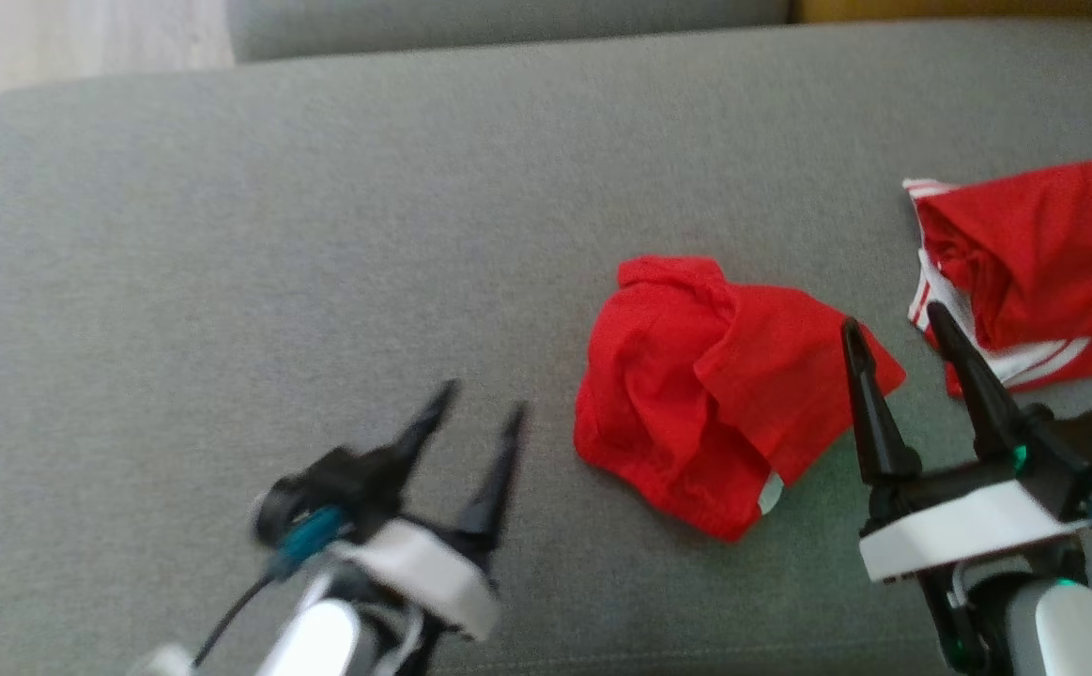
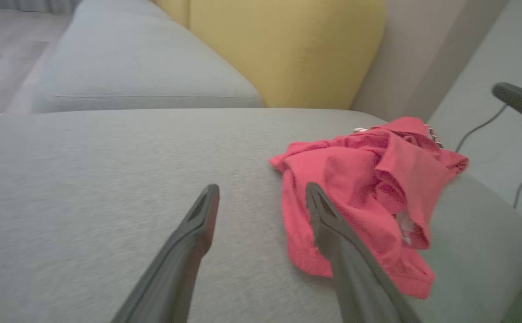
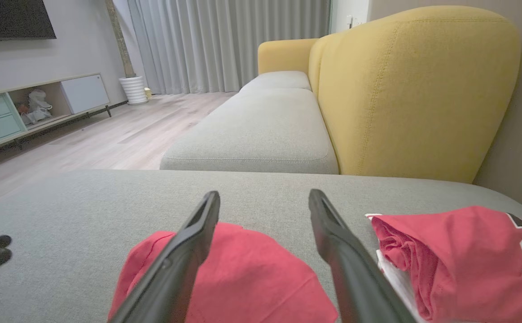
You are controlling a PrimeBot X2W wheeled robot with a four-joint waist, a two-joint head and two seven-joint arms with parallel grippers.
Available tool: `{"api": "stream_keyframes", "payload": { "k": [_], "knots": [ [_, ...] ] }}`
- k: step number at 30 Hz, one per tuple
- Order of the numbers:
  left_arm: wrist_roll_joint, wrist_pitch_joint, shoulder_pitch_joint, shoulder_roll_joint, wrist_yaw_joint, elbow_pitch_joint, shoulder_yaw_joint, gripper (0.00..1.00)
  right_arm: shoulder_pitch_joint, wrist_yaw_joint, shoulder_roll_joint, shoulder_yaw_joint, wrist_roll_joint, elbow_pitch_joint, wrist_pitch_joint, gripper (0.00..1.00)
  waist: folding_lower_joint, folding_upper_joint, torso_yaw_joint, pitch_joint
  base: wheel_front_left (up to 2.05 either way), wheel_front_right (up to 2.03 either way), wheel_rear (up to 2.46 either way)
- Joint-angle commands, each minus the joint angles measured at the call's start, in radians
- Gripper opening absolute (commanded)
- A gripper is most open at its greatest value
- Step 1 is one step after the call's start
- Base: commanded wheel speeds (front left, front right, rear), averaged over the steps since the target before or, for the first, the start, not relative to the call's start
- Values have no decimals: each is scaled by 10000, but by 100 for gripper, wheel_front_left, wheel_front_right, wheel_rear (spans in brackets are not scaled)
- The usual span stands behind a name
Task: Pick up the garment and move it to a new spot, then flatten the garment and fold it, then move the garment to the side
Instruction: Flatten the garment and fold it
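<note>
A crumpled red garment (image 1: 677, 376) lies in a heap on the grey sofa seat (image 1: 320, 216), right of centre. My left gripper (image 1: 482, 402) hovers open just left of it, nothing between its fingers. My right gripper (image 1: 893, 322) stands open over the heap's right edge, also empty. In the left wrist view the garment (image 2: 368, 179) sits to the right of my open left gripper (image 2: 261, 192), whose right finger overlaps its near edge. From the right wrist, the garment (image 3: 252, 269) lies below and between the fingers of the open right gripper (image 3: 264, 198).
A second red garment (image 1: 1034, 263) with white trim and dark lettering lies folded at the seat's right edge, also in the right wrist view (image 3: 458, 251). A yellow backrest (image 3: 413, 89) rises behind. Wooden floor (image 1: 85, 38) lies beyond the seat's far left corner.
</note>
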Motion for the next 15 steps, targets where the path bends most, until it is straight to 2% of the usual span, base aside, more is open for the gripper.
{"api": "stream_keyframes", "payload": {
  "k": [1, 7, 8, 13, 14, 15],
  "knots": [
    [-44, 40, -558, -55, -92, -224, 169, 100, -445, 67, -23, 272, 71, -346, -104, 100, 0, 0, -190, 326, 0, 0, 0],
    [-353, 714, -1600, -257, -518, 1131, -894, 100, -814, 67, 0, 386, 180, -245, -183, 100, 0, 0, -784, 1057, 0, 0, 0],
    [-483, 903, -1872, -283, -567, 1694, -1092, 100, -885, 67, 7, 379, 220, -190, -236, 100, 0, 0, -990, 1234, 0, 0, 0],
    [-676, 1056, -2260, -306, -563, 2590, -1264, 100, -935, 67, 16, 308, 287, -75, -368, 100, 0, 0, -1275, 1411, 0, 0, 0],
    [-719, 979, -2340, -309, -557, 2681, -1256, 28, -933, 67, 18, 289, 303, -52, -398, 100, 0, 0, -1305, 1434, 0, 0, 0],
    [-754, 911, -2403, -311, -545, 2754, -1236, 0, -926, 67, 19, 258, 321, -28, -427, 100, 0, 0, -1315, 1438, 0, 0, 0]
  ]
}}
